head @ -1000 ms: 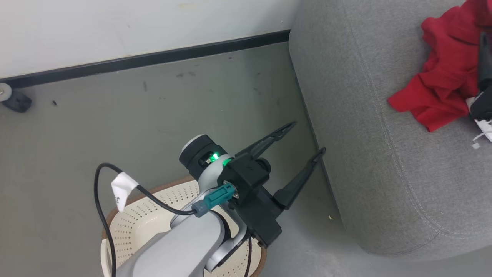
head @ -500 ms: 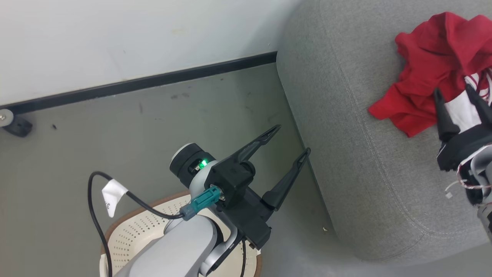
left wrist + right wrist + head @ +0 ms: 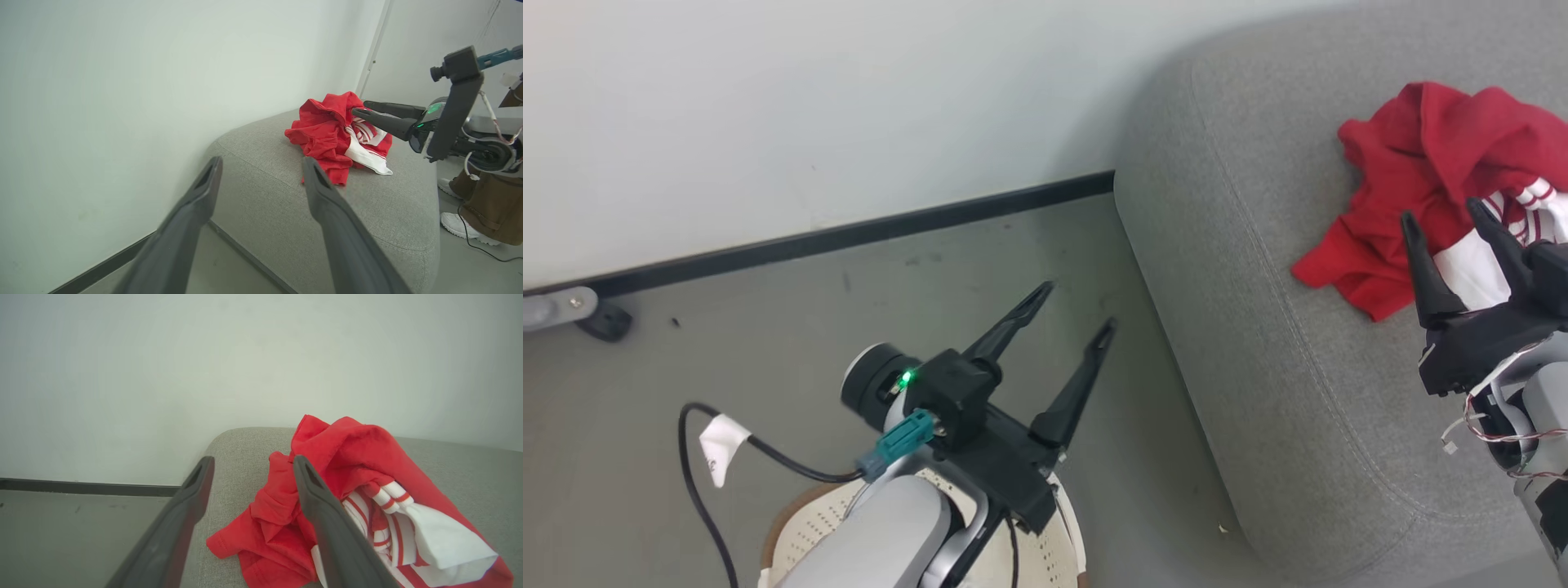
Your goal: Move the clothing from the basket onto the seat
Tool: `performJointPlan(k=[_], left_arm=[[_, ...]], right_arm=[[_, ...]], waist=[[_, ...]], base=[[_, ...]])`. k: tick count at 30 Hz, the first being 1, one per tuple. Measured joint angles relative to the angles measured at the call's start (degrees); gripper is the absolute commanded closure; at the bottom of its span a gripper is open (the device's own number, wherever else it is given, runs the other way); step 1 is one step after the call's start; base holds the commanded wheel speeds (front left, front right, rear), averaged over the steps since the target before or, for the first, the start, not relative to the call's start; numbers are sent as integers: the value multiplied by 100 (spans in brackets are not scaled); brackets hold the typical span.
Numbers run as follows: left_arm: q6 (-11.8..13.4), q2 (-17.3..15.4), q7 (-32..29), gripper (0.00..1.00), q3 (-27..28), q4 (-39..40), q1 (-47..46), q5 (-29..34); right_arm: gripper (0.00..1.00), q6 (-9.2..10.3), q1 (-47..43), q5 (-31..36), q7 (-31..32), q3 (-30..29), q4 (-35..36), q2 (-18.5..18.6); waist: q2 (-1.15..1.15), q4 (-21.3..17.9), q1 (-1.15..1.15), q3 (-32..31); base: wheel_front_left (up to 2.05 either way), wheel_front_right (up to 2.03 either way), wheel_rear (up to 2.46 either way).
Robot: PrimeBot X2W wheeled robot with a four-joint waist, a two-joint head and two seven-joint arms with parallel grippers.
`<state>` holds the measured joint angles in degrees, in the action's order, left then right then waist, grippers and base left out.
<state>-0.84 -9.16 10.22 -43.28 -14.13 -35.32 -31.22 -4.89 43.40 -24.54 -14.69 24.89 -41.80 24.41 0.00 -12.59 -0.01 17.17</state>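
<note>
The only label is a small white paper tag (image 3: 719, 445) folded round the black cable (image 3: 690, 482) that runs to the left arm's teal plug (image 3: 903, 437). It carries a dark mark too small to read. No brand name can be made out on either arm or on the garments. A green light (image 3: 904, 377) glows on the left wrist.

The clothing (image 3: 1421, 163), a crumpled red heap with a white panel and red-and-white striped trim, lies on the seat (image 3: 1258, 343), a grey woven sofa cushion with rounded corners and a stitched seam. The heap sits near the wall side of the cushion. The floor (image 3: 768, 343) is dull grey-green and scuffed, and it meets a plain pale wall (image 3: 809, 106) at a black skirting strip (image 3: 866, 233). A dark caster (image 3: 600, 320) stands by the skirting at the far left.

The left pincer (image 3: 1076, 307) is spread wide and grips nothing. It hangs over the floor beside the seat, above the basket (image 3: 825, 523), whose perforated cream wall and brown rim show under the pale forearm.

The right pincer (image 3: 1444, 212) is also spread and empty, its tips at the near edge of the heap by the striped trim. I cannot tell whether they touch the fabric.

In the left wrist view a person's brown trouser leg (image 3: 490, 212) and white shoe (image 3: 457, 224) stand past the seat's far end.
</note>
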Motion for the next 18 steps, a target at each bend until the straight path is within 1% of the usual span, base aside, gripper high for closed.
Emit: performJointPlan(k=[4, 6, 9, 11, 14, 18], left_arm=[[121, -47, 111, 0, 182, -162, 207, -68], [209, -88, 154, 0, 282, -224, 308, -100], [354, -160, 208, 0, 464, -301, 481, -146], [449, -187, 253, 0, 589, -346, 629, -177], [546, -274, 308, 0, 802, -385, 872, -311], [646, -412, 350, 0, 1014, -413, 1122, -311]], right_arm=[[0, 43, -120, 46, -1, -55, 265, 12], [0, 44, -204, 48, -1, -80, 385, 13], [0, 94, -358, 121, -1, -101, 590, 11], [0, 138, -467, 176, 0, -107, 705, 1], [0, 196, -676, 211, -1, -137, 998, -32], [0, 260, -879, 289, -1, -143, 1234, -76]], waist=[[0, 84, 0, -195], [0, 143, 0, -295], [0, 253, 0, -439], [0, 341, 0, -531], [0, 532, 0, -706], [0, 732, 0, -874]], base=[[0, 0, 0], [0, 0, 0], [0, 0, 0], [0, 0, 0], [0, 0, 0], [0, 0, 0]])
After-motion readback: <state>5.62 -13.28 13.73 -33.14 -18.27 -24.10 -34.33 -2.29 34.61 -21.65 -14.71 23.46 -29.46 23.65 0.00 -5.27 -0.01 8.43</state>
